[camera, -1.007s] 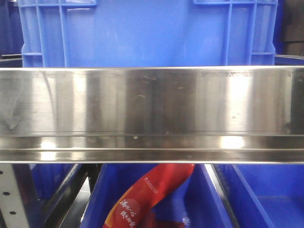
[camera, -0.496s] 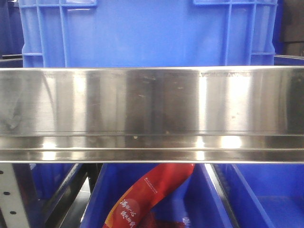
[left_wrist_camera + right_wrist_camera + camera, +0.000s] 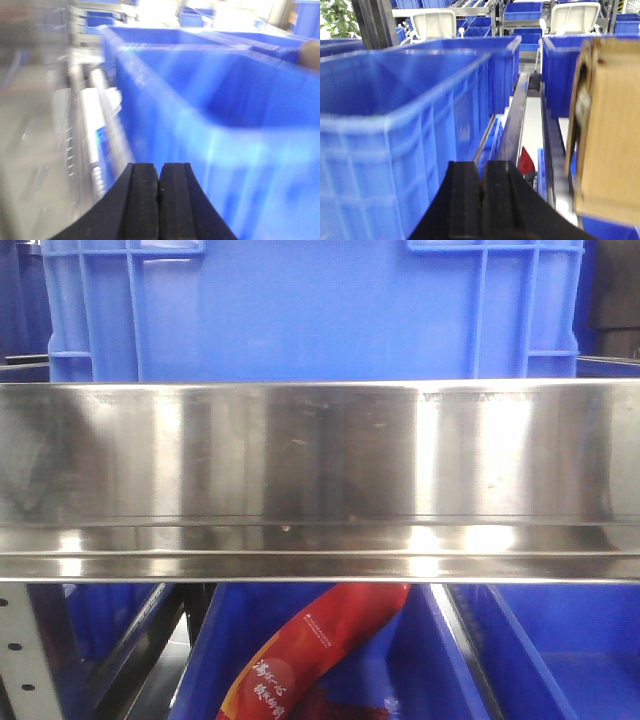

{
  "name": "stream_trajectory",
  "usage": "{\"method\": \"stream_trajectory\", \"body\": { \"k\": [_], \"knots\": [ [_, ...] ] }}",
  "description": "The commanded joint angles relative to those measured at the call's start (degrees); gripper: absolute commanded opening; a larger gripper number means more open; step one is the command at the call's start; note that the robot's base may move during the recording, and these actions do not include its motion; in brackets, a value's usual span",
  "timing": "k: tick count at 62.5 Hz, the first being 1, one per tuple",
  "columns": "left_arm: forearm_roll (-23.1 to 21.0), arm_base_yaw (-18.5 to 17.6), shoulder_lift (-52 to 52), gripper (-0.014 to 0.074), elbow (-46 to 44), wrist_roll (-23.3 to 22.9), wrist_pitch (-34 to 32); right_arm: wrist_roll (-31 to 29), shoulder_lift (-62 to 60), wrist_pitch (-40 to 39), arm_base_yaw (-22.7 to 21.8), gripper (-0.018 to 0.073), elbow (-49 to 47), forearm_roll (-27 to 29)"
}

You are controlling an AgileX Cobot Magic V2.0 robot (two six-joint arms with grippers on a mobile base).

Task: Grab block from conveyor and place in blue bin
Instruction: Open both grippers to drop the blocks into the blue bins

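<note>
No block shows in any view, and the conveyor belt is out of view. A large blue bin (image 3: 235, 115) fills the blurred left wrist view, with my left gripper (image 3: 159, 172) shut and empty just in front of its near wall. My right gripper (image 3: 484, 170) is also shut with nothing between its pads. It sits beside the ribbed wall of a blue bin (image 3: 395, 130) on its left. In the front view a blue bin (image 3: 310, 310) stands behind a steel rail.
A wide stainless steel rail (image 3: 320, 470) crosses the front view. Below it a red packet (image 3: 310, 660) lies in a lower blue bin (image 3: 560, 650). A brown cardboard box (image 3: 607, 130) stands close on the right of my right gripper. Behind are more blue bins and white chairs (image 3: 432, 22).
Only the bright reflections on the steel rail shift slightly in the front view. The bins and the red packet stay where they were.
</note>
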Motion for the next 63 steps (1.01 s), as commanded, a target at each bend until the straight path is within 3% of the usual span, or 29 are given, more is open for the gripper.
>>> {"method": "stream_trajectory", "body": {
  "k": [1, 24, 47, 53, 63],
  "knots": [
    [-0.6, 0.2, -5.4, -0.0111, 3.1, 0.0, -2.0, -0.1, -3.5, -2.0, -0.3, -0.0162, 1.5, -0.5],
    [-0.6, 0.2, -17.1, -0.0111, 4.3, 0.0, -4.5, -0.1, -8.2, -1.8, -0.3, -0.0162, 1.7, -0.5],
    [-0.6, 0.2, -18.4, -0.0111, 4.3, 0.0, -5.2, -0.1, -8.2, -3.0, -0.3, -0.0162, 2.3, -1.7],
    [-0.6, 0.2, -18.4, -0.0111, 4.3, 0.0, -5.2, 0.5, -10.9, -9.9, -2.2, -0.0162, 5.3, -7.2],
    [-0.6, 0.2, -18.4, -0.0111, 4.3, 0.0, -5.2, 2.7, -18.1, -10.2, -6.3, -0.0162, 12.7, -7.2]
  ]
}}
